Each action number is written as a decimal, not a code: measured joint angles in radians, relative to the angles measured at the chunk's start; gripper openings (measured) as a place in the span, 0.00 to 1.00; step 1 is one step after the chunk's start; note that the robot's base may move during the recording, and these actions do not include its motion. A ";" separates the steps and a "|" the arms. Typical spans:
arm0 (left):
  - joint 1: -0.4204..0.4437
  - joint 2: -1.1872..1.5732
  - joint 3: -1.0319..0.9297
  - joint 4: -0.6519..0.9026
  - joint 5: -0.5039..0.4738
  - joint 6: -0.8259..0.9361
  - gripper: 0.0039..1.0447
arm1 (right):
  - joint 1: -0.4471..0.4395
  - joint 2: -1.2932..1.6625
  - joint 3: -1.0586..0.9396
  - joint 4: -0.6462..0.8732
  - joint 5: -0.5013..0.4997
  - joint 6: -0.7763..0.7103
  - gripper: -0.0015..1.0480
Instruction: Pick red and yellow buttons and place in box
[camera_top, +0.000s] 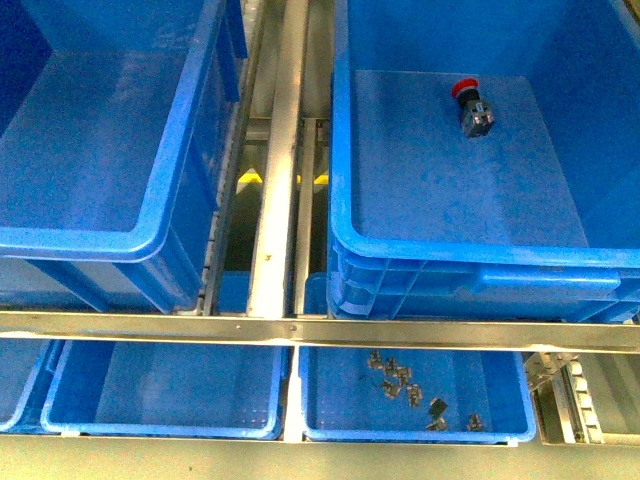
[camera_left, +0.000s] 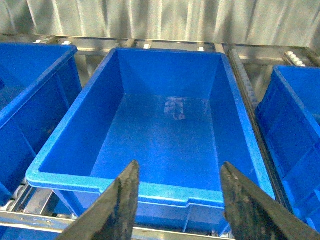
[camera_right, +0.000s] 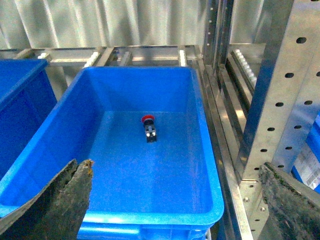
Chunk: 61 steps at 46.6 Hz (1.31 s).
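Observation:
A red button lies on its side on the floor of the right deep blue box. It also shows in the right wrist view, inside that box. No yellow button is in view. The left deep blue box is empty; it fills the left wrist view. My left gripper is open and empty, above that box's near rim. My right gripper is open and empty, above the right box's near rim. Neither arm shows in the front view.
A metal rail runs between the two boxes, and a crossbar lies in front. Below are shallow blue trays; one holds several small grey parts. A perforated metal upright stands right of the right box.

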 joint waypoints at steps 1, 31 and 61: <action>0.000 0.000 0.000 0.000 0.000 0.000 0.53 | 0.000 0.000 0.000 0.000 0.000 0.000 0.95; 0.001 0.000 0.000 0.000 0.000 0.003 0.93 | 0.000 0.000 0.000 -0.002 0.002 0.000 0.94; 0.000 0.000 0.000 0.000 -0.008 0.003 0.93 | -0.002 0.000 0.000 -0.003 -0.009 -0.001 0.94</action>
